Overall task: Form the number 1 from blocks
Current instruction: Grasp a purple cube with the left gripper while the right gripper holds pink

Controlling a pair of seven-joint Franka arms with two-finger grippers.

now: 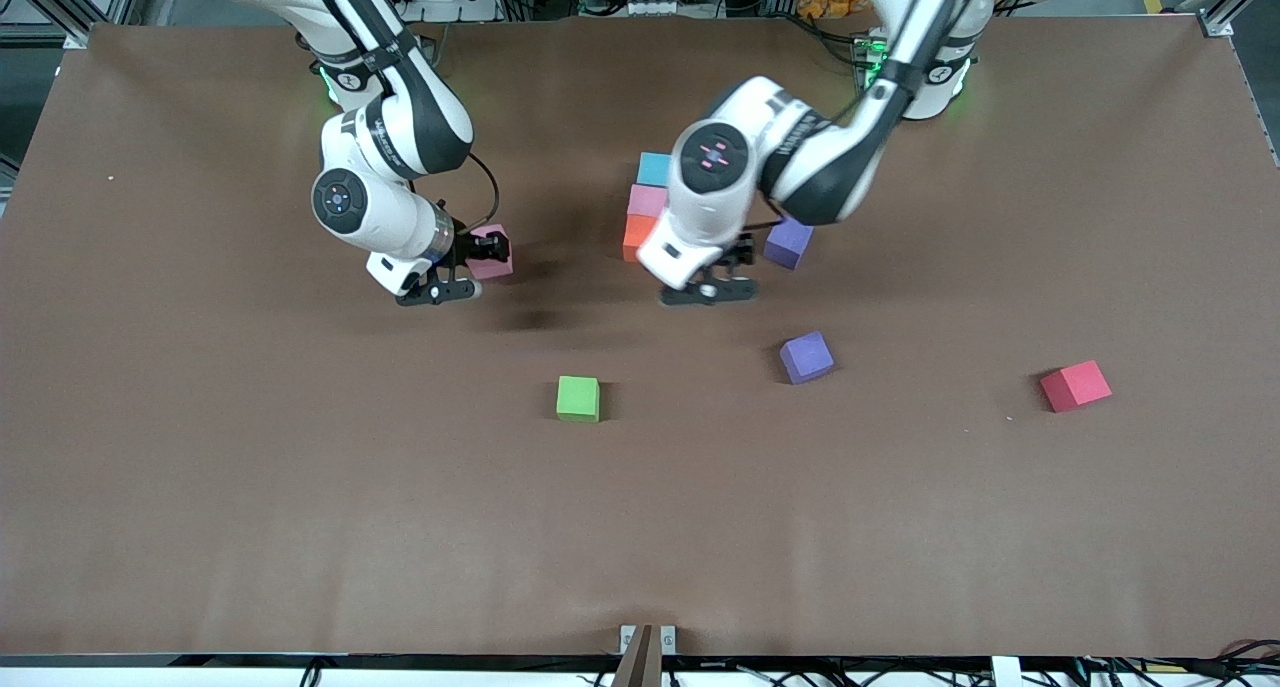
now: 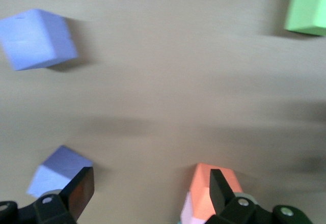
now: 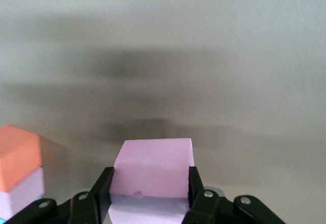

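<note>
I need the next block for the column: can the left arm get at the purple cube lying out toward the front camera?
Probably yes. The left gripper hangs with jaws open and empty, near the orange block. The purple cube lies alone on bare table, with nothing between them.

1. No readable text, label, brand, number or sign is showing on the table (image 1: 200, 467) or on any of the foam cubes.
2. Dark lettering is running along the right arm's (image 1: 400, 127) forearm band in the front view, but it is appearing too small to read.
3. A similar marking is showing on the left arm's (image 1: 800, 157) wrist housing, likewise unreadable.
4. Neither wrist view is showing any writing.
</note>
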